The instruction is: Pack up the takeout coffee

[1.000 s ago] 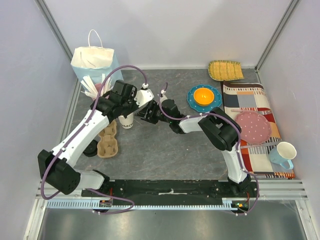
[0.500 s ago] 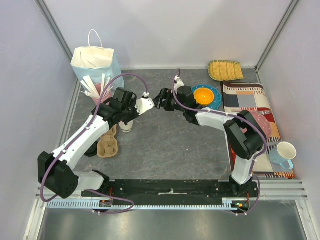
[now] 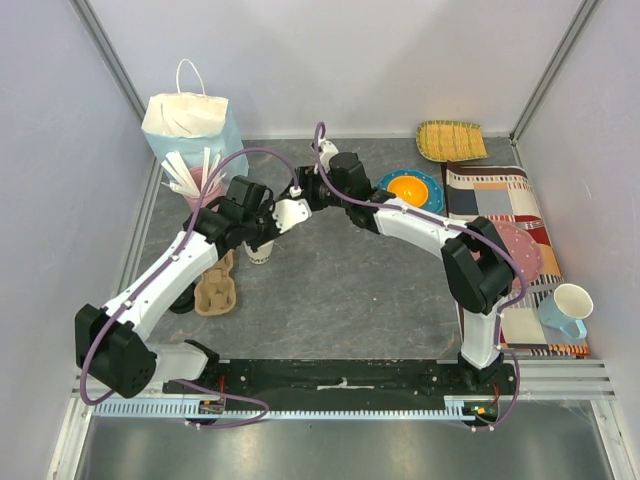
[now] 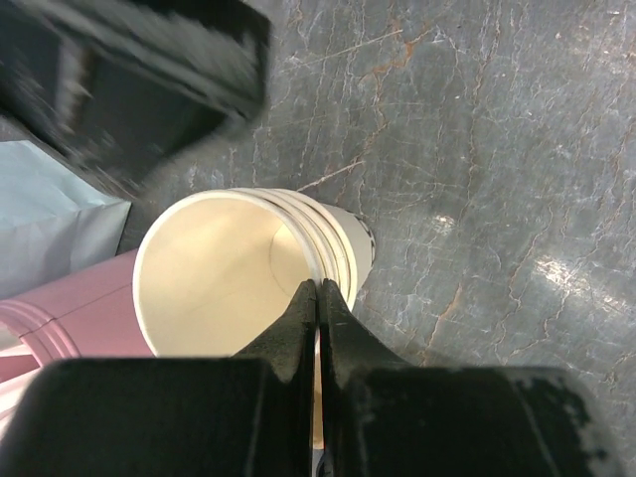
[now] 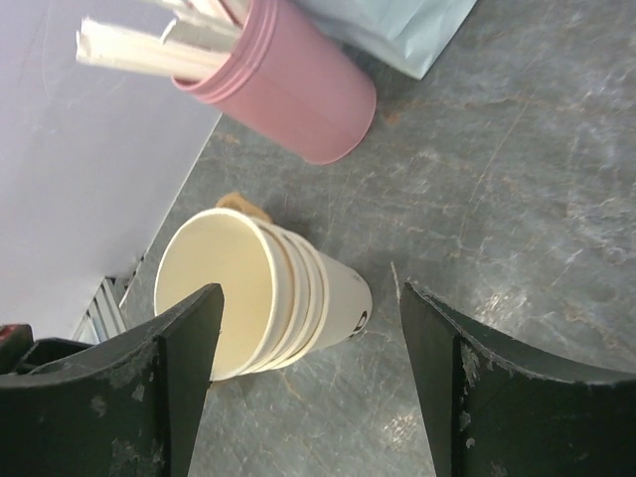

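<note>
A stack of lidless cream-white paper cups (image 3: 260,251) stands left of centre, next to a cardboard cup carrier (image 3: 214,285). My left gripper (image 3: 259,238) is shut on the rim of the top cup, and its fingertips (image 4: 318,288) pinch the cup wall (image 4: 214,278). My right gripper (image 3: 303,196) is open and empty above and just right of the stack, its fingers standing wide on either side of the stack (image 5: 253,288). The takeout coffee with the black lid is not clearly in view. A dark round shape (image 3: 183,297) shows left of the carrier, mostly hidden under my left arm.
A pink cup of white sticks (image 3: 196,180) and a pale blue paper bag (image 3: 186,125) stand at the back left. A blue plate with an orange bowl (image 3: 411,190), a woven dish (image 3: 451,140), a patterned cloth (image 3: 505,215) with a pink plate, and a mug (image 3: 567,308) are on the right.
My right arm has swung back and to the left, bringing its open gripper over the cup stack. My left gripper has kept its hold and shifted the stack slightly to the right.
</note>
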Robot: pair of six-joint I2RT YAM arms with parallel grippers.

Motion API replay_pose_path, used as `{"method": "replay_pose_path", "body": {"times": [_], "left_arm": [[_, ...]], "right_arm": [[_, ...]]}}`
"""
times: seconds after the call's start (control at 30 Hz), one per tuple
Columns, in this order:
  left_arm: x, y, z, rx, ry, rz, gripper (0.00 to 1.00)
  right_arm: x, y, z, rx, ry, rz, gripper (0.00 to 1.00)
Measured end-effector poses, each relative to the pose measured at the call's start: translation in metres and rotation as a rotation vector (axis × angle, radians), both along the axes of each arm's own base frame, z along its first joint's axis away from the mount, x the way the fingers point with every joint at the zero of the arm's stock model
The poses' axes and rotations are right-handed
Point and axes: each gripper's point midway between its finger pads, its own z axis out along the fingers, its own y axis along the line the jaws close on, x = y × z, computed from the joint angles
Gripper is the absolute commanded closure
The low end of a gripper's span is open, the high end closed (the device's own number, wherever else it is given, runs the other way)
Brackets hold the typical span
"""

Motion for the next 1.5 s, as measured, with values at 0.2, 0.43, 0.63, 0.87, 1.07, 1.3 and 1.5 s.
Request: {"method": "replay_pose_path", "body": {"times": [0.2,0.43,0.63,0.87,1.07,1.3,1.5], "left_arm": [[0.0,0.0,0.002,-0.006,-0.006,-0.001,0.97],[-0.001,0.0,0.002,-0.007,-0.004,0.0,0.62],[-0.002,0.003,0.006,-0.004,-0.017,0.015,0.48],[0.004,0.019,0.043,-0.002,-0.082,0.136,0.37],[0.018,0.063,0.112,-0.172,-0.207,0.418,0.52],[0.016,0.139,0.125,-0.345,-0.224,0.757,0.55],[0.01,0.149,0.084,-0.372,-0.104,0.816,0.49]], "right_arm": [[-0.011,0.004,-0.011,-0.05,0.011,0.024,0.2],[-0.007,0.008,-0.009,-0.084,-0.015,0.016,0.2],[-0.01,0.017,-0.014,-0.11,-0.022,0.035,0.2],[-0.014,0.032,-0.011,-0.144,-0.05,0.07,0.27],[-0.014,0.036,0.0,-0.207,-0.121,0.086,0.37],[-0.018,0.052,0.001,-0.339,-0.234,0.107,0.4],[-0.027,0.065,-0.012,-0.448,-0.294,0.155,0.47]]}}
